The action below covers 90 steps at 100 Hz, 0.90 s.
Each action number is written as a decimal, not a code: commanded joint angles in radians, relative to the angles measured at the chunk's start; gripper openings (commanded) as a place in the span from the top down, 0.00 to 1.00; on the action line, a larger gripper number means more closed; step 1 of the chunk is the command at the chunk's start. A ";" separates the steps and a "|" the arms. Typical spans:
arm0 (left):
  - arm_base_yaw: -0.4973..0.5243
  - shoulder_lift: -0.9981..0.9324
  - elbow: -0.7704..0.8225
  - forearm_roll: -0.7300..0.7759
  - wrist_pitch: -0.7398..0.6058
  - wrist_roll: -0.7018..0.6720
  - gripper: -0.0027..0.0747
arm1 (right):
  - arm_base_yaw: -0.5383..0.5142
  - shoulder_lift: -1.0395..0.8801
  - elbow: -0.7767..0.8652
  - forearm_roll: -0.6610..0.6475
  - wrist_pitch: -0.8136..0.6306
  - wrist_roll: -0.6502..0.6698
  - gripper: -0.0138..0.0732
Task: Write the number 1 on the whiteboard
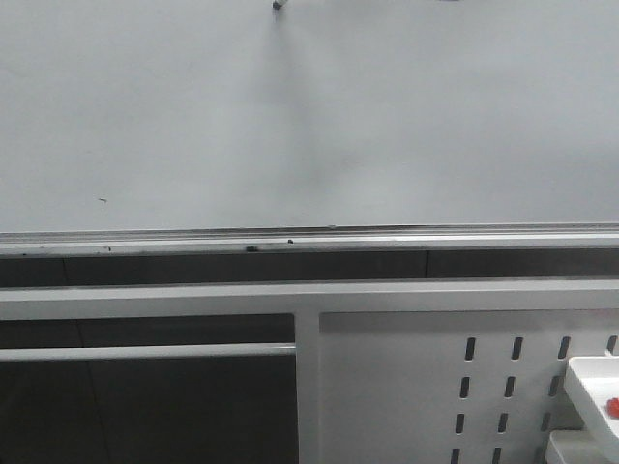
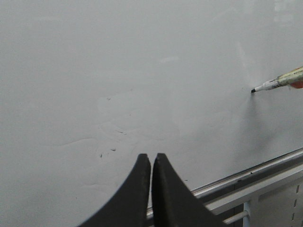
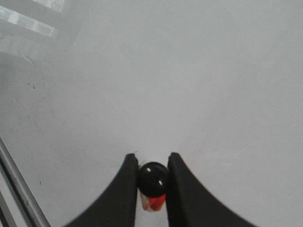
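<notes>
The whiteboard fills the front view as a pale glossy sheet. Its silver rail runs along the lower edge. My right gripper is shut on a marker, whose black butt end faces the camera. In the left wrist view the marker comes in from the side, and its black tip rests at the board's surface. In the front view only the marker tip shows, at the top edge. My left gripper hangs shut and empty before the whiteboard. The number 1 is out of view: no long stroke shows.
A few tiny dark specks dot the board. Below the rail runs a white metal frame with a perforated panel. A white tray holding something red sits at the lower right.
</notes>
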 commanded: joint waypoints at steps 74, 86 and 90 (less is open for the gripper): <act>0.002 -0.012 -0.020 0.005 -0.073 -0.011 0.99 | -0.009 0.235 -0.024 0.124 0.003 -0.012 0.90; 0.002 -0.012 -0.020 0.005 -0.073 -0.011 0.99 | -0.009 0.239 -0.024 0.124 -0.012 -0.010 0.90; 0.002 -0.012 -0.020 0.005 -0.073 -0.011 0.99 | -0.009 0.239 -0.024 0.124 -0.021 -0.010 0.90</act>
